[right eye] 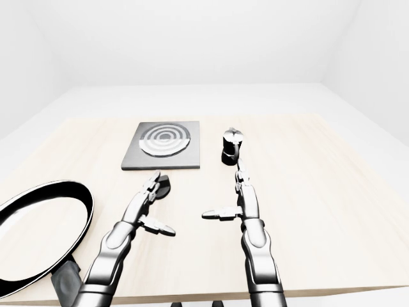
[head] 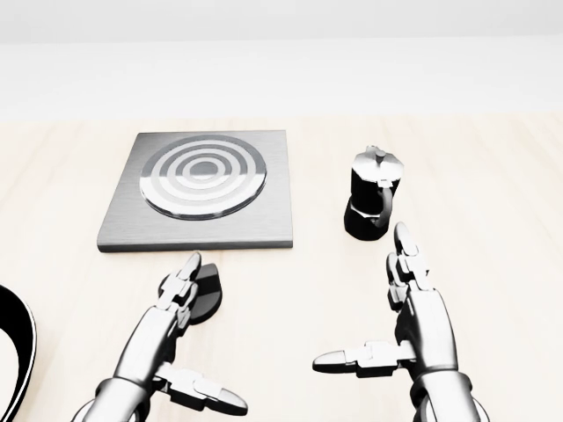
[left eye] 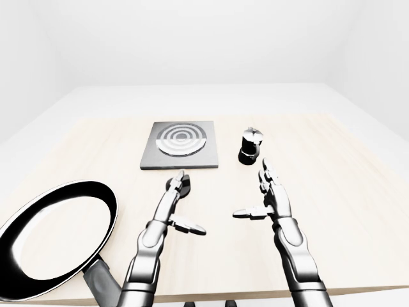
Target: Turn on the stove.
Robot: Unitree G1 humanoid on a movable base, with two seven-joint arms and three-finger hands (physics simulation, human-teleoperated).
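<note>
The stove (head: pixel 204 180) is a flat grey square plate with concentric silver rings, lying on the wooden table at the upper left of the head view. Its black round knob (head: pixel 209 295) lies on the table just below the plate. My left hand (head: pixel 201 338) is open, its fingertips (head: pixel 188 266) reaching over the knob's left edge, thumb spread to the right. I cannot tell whether they touch the knob. My right hand (head: pixel 369 303) is open and empty, to the right of the knob and below the moka pot.
A black moka pot (head: pixel 371 204) stands right of the stove, just above my right fingertips. A large black frying pan (left eye: pixel 54 233) with a silver rim lies at the table's lower left. The pale wooden table (left eye: pixel 345 192) extends to the right.
</note>
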